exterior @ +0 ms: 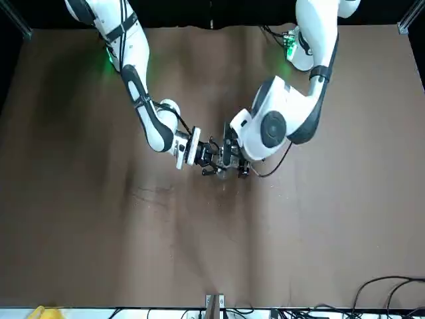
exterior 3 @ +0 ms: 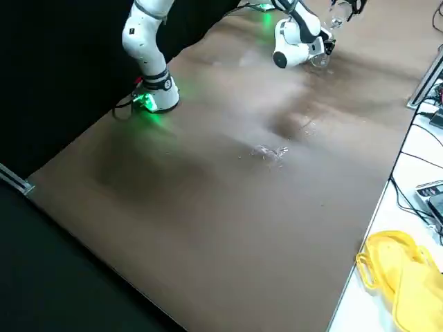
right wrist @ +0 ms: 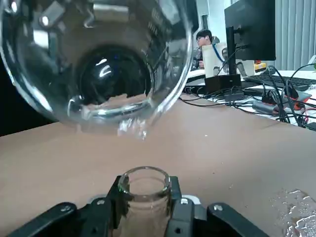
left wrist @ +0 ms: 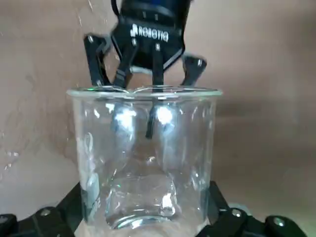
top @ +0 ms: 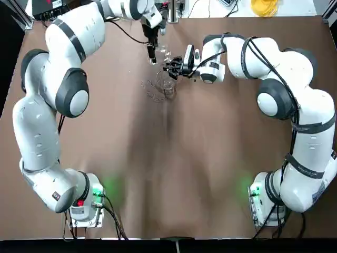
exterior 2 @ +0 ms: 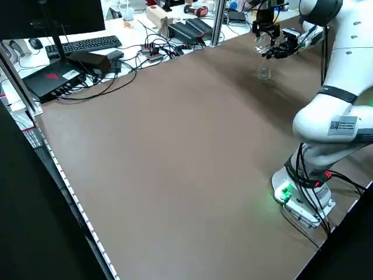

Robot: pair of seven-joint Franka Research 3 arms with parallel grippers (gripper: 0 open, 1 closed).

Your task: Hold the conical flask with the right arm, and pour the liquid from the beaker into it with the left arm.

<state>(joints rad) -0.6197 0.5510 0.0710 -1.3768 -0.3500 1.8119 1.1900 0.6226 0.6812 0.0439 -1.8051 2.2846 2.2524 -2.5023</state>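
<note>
My right gripper (right wrist: pixel 144 207) is shut on the neck of the conical flask (right wrist: pixel 144 190), which stands upright on the table (top: pixel 168 83). My left gripper (left wrist: pixel 143 222) holds the beaker (left wrist: pixel 143 158), which hangs tipped just above the flask's mouth with its rim turned toward the right wrist camera (right wrist: pixel 94 59). A little clear liquid sits low in the beaker, and drops cling at its lip (right wrist: pixel 133 129). In the top view the left gripper (top: pixel 151 51) is at the far middle of the table and the right gripper (top: pixel 174 67) is close beside it.
Spilled liquid glistens on the brown table beside the flask (top: pixel 154 94) (right wrist: pixel 300 219). Beyond the far edge are cables, a keyboard (exterior 2: pixel 84 44) and a monitor. A yellow object (exterior 3: pixel 401 277) lies off the table's edge. A person sits in the background (right wrist: pixel 203 37).
</note>
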